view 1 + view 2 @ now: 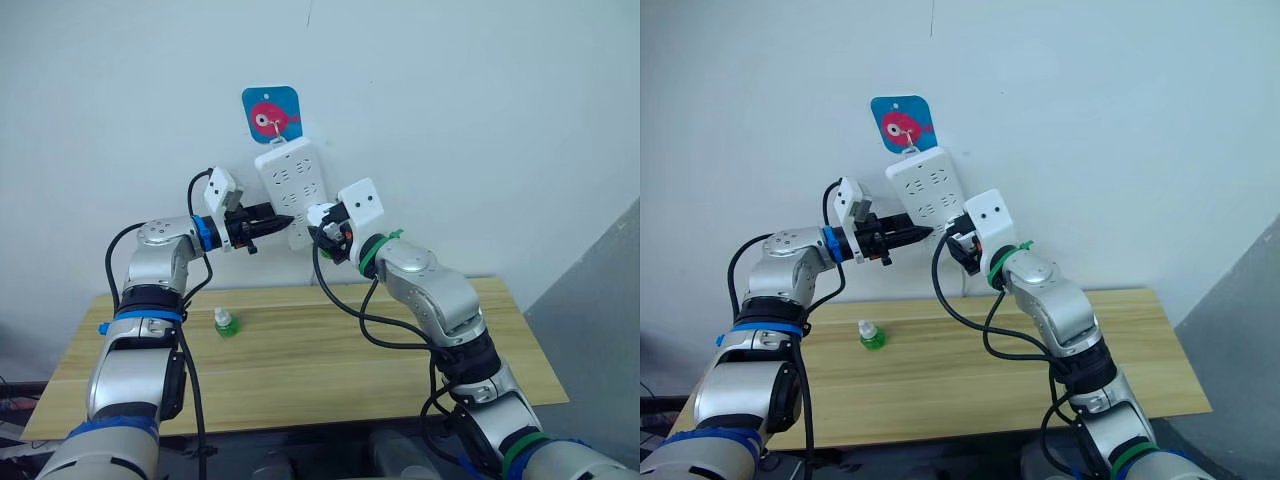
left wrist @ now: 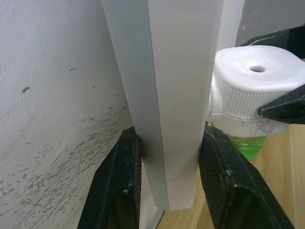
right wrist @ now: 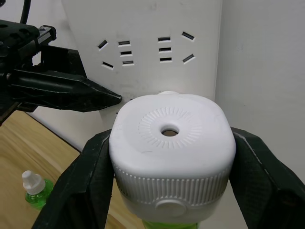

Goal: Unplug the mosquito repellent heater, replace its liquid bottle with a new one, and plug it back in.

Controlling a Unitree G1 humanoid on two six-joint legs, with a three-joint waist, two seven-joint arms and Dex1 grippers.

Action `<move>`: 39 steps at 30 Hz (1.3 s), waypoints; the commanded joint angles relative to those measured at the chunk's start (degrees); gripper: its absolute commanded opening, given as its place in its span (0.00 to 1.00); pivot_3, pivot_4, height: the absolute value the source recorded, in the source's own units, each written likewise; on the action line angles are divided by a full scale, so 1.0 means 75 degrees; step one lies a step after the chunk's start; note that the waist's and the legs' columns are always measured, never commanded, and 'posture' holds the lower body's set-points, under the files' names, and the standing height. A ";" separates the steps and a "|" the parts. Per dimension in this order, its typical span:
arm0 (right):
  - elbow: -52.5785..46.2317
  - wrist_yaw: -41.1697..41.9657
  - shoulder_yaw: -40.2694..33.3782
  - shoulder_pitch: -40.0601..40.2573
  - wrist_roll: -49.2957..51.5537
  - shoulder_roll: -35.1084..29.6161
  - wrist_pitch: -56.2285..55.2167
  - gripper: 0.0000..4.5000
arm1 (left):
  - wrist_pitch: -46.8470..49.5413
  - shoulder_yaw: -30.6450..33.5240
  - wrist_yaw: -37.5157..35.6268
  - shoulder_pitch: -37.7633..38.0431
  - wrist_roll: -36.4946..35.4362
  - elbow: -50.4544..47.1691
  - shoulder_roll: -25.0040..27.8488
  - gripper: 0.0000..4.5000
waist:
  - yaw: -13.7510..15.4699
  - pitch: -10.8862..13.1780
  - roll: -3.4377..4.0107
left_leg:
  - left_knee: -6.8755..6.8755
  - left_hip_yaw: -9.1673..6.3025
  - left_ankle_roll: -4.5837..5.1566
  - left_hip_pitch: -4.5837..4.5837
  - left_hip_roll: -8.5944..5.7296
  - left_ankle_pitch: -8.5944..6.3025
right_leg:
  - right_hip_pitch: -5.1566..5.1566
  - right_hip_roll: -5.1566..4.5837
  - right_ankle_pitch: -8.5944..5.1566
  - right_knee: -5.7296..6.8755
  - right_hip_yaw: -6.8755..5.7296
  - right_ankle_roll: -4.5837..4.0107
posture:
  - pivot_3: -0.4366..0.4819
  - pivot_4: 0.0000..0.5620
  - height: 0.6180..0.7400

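The white mosquito repellent heater [image 3: 171, 143] has a round hole in its top and a green liquid bottle [image 2: 245, 143] under it. My right gripper [image 3: 171, 152] is shut on its two sides. The heater sits against the front face of the white power strip [image 1: 290, 180] near its lower end; its prongs are hidden. My left gripper [image 2: 171, 138] is shut on the strip's lower left edge, one finger behind it and one in front. A second small green bottle [image 1: 226, 322] with a white cap stands upright on the wooden table [image 1: 330, 350], below my left arm.
The power strip hangs on the white wall from a blue card with a pink fish [image 1: 271, 112]. Black cables loop down from both wrists over the table. A grey surface [image 1: 600, 320] rises at the right.
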 commanded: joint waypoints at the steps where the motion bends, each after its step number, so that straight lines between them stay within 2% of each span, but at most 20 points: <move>1: -0.1195 0.0181 -0.0220 0.0130 0.0321 -0.0114 0.0494 0.65 | -0.0532 -0.0042 0.0786 -0.0112 0.0420 0.0186 0.0000 0.29 | -0.0007 0.0000 0.0000 | -0.0001 0.0001 0.0000 -0.0002 -0.0002 0.0000 | 0.0000 -0.0004 0.0000 -0.0003 0.0000 0.0000 | 0.25 0.08 0.61; 7: -0.2354 0.0252 -0.0528 0.0437 0.0592 -0.0498 0.1413 0.65 | -0.0765 -0.0058 0.0935 -0.0243 0.0452 0.0495 0.0032 0.29 | -0.0034 0.0000 0.0003 | 0.0009 0.0006 0.0030 0.0005 -0.0002 0.0036 | 0.0004 0.0001 -0.0010 0.0004 0.0006 0.0032 | 0.23 0.09 0.61; 12: -0.2715 0.0215 -0.1029 0.0551 0.0839 -0.0580 0.1707 0.65 | -0.0901 0.0101 0.0775 0.0030 0.0260 0.0267 0.0196 0.29 | -0.0050 0.0002 0.0007 | 0.0007 0.0008 0.0048 0.0015 0.0000 0.0049 | 0.0011 0.0015 -0.0003 0.0004 0.0007 0.0032 | 0.22 0.09 0.61; 16: -0.2697 0.0111 -0.1538 0.0632 0.0968 -0.0445 0.1738 0.65 | -0.1092 0.0121 0.0626 0.0750 0.0233 -0.0435 0.0498 0.58 | -0.0231 0.0009 0.0031 | -0.0013 0.0019 0.0048 0.0012 0.0014 0.0048 | -0.0006 0.0017 -0.0001 0.0005 0.0023 0.0029 | 0.20 0.09 0.61; 18: -0.2703 0.0042 -0.1695 0.0644 0.1011 -0.0421 0.1712 0.65 | -0.1191 0.0234 0.0914 0.1093 0.0241 -0.0843 0.0608 0.72 | -0.0283 0.0012 0.0036 | -0.0019 0.0016 0.0048 0.0004 0.0014 0.0047 | -0.0016 0.0014 0.0010 0.0008 0.0021 0.0008 | 0.20 0.09 0.61; 21: -0.2787 -0.0107 -0.2223 0.0723 0.1105 -0.0264 0.1561 0.65 | -0.0886 0.0849 0.1251 0.2550 -0.0188 -0.2792 0.0925 0.85 | -0.0462 0.0015 0.0042 | -0.0021 0.0002 0.0048 -0.0055 0.0018 0.0047 | -0.0074 0.0007 0.0020 0.0012 0.0017 -0.0010 | 0.22 0.10 0.61; 25: -0.2849 -0.0166 -0.2755 0.0843 0.1430 0.0047 0.1531 0.65 | -0.0089 0.0995 0.1476 0.4254 -0.0800 -0.5403 0.0919 0.86 | -0.0584 0.0022 0.0052 | -0.0037 0.0005 0.0048 -0.0057 0.0025 0.0044 | -0.0097 -0.0014 0.0020 0.0014 0.0053 -0.0012 | 0.25 0.11 0.61; 30: -0.2925 -0.0207 -0.3456 0.0980 0.2105 0.0563 0.1729 0.65 | 0.0739 0.0649 0.2194 0.5182 -0.1237 -0.7512 0.0407 0.86 | -0.0410 0.0062 0.0115 | -0.0020 0.0019 0.0048 -0.0057 0.0020 0.0045 | -0.0088 0.0014 0.0015 0.0026 0.0045 -0.0006 | 0.25 0.11 0.61; 34: -0.3048 -0.0396 -0.3904 0.1020 0.2770 0.1028 0.1945 0.65 | 0.1062 0.0167 0.2676 0.5271 -0.1345 -0.8379 -0.0116 0.86 | -0.0369 0.0075 0.0141 | -0.0010 0.0034 0.0049 -0.0046 0.0018 0.0047 | -0.0070 0.0025 -0.0001 0.0025 0.0044 0.0022 | 0.24 0.11 0.61; 39: -0.3195 -0.0762 -0.4271 0.1017 0.3448 0.1475 0.2210 0.65 | 0.1021 -0.0205 0.3013 0.4927 -0.1198 -0.8293 -0.0571 0.86 | -0.0438 0.0079 0.0148 | -0.0016 0.0049 0.0049 -0.0048 0.0010 0.0046 | -0.0077 0.0031 0.0001 0.0020 0.0049 0.0019 | 0.22 0.10 0.61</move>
